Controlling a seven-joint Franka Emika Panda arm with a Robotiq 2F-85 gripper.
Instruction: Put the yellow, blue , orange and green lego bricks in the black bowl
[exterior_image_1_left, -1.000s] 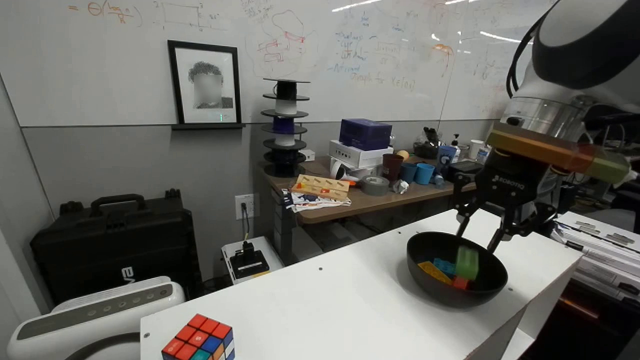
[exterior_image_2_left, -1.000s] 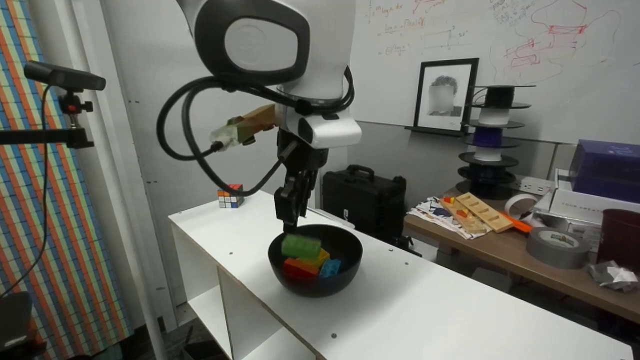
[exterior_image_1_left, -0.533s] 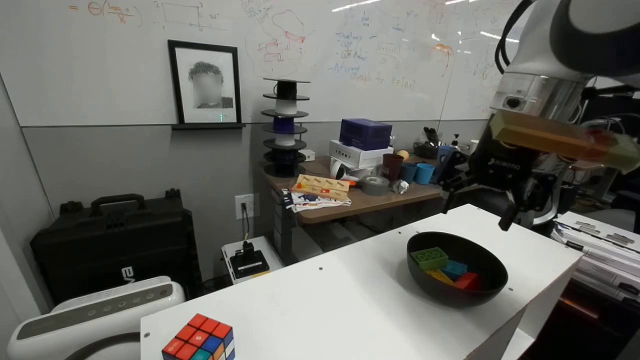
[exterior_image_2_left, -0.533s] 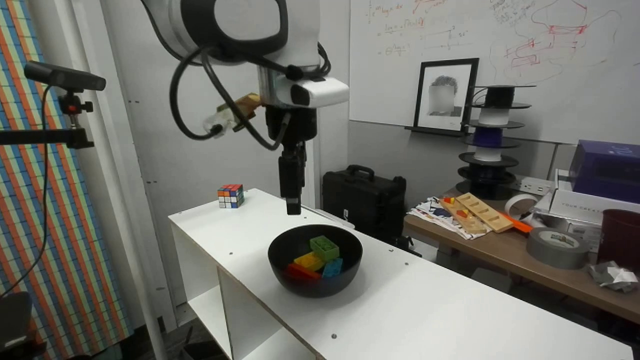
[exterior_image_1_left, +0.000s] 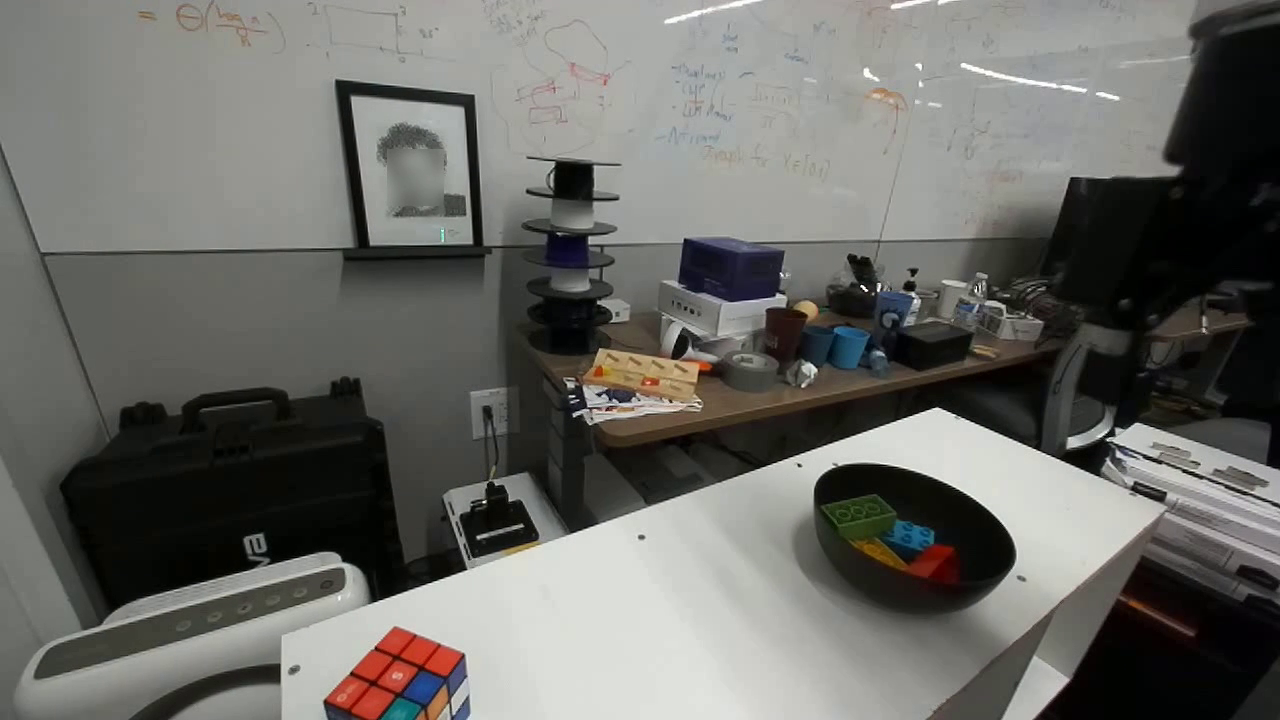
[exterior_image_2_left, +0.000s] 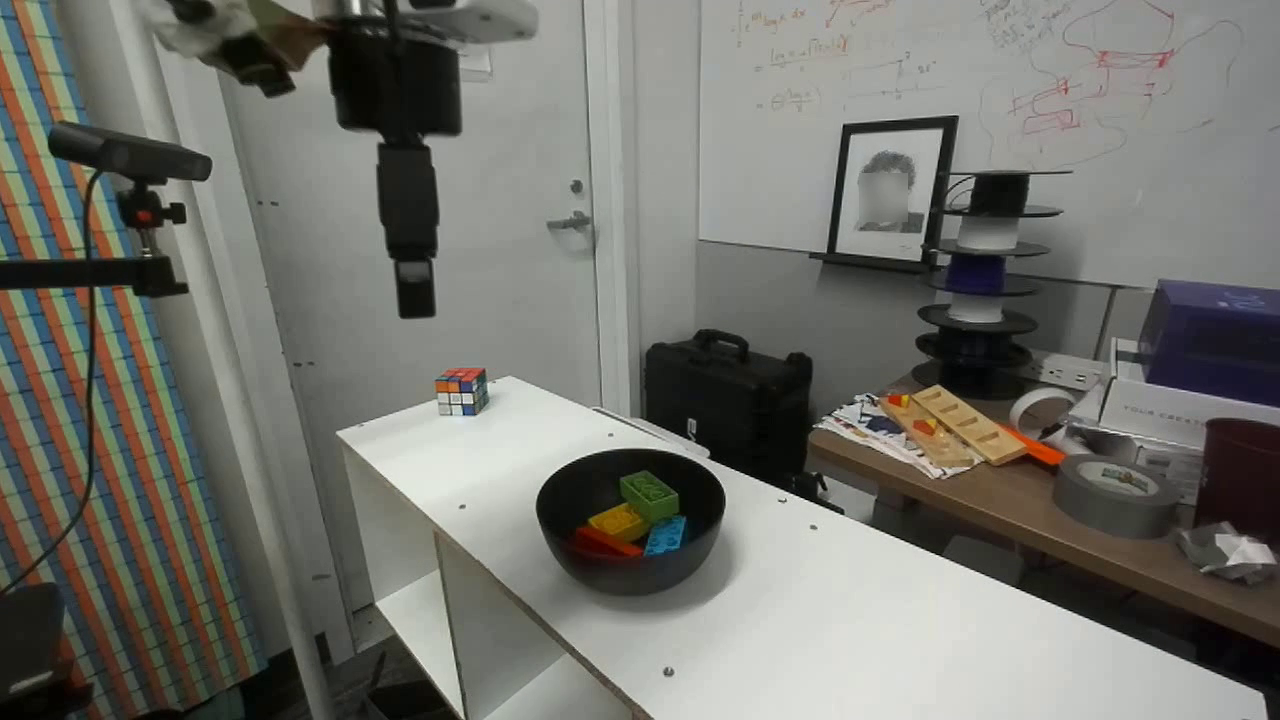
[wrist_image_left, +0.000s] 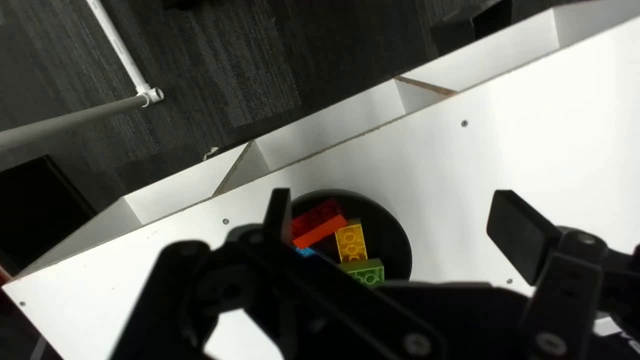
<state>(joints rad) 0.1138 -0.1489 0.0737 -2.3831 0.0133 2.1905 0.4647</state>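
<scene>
Wrist view: gripper (wrist_image_left: 395, 225) spread wide, fingers (wrist_image_left: 522, 237) well apart, black bowl (wrist_image_left: 392, 242) seen below, between them, partly covered by one finger. In an exterior view, gripper (exterior_image_2_left: 415, 290) hangs high, well apart from the bowl. Both exterior views: bowl upright on the white desk (exterior_image_2_left: 900, 620), between the long edges, nearer the one over the shelf compartments (exterior_image_2_left: 500, 630). All four sit inside it: green brick (exterior_image_2_left: 650, 497) tilted against the bowl wall on the side of the plain long edge, overlapping one end of the yellow brick (exterior_image_2_left: 618, 523); light blue brick (exterior_image_2_left: 665, 537) just beside yellow, mostly hidden in the wrist view; orange-red brick (exterior_image_2_left: 603, 543) on the side of the compartment edge.

Puzzle cube (exterior_image_2_left: 461, 392) on the desk by a short edge, near its corner with the plain long edge. Beyond that long edge: black case (exterior_image_2_left: 728, 395), brown table (exterior_image_2_left: 1000, 505) with spool stack (exterior_image_2_left: 975, 270) and tape roll (exterior_image_2_left: 1117, 495). Framed picture (exterior_image_2_left: 890, 185) against the whiteboard (exterior_image_2_left: 780, 180). Mounted camera (exterior_image_2_left: 130, 152) off on the compartment-edge side.
</scene>
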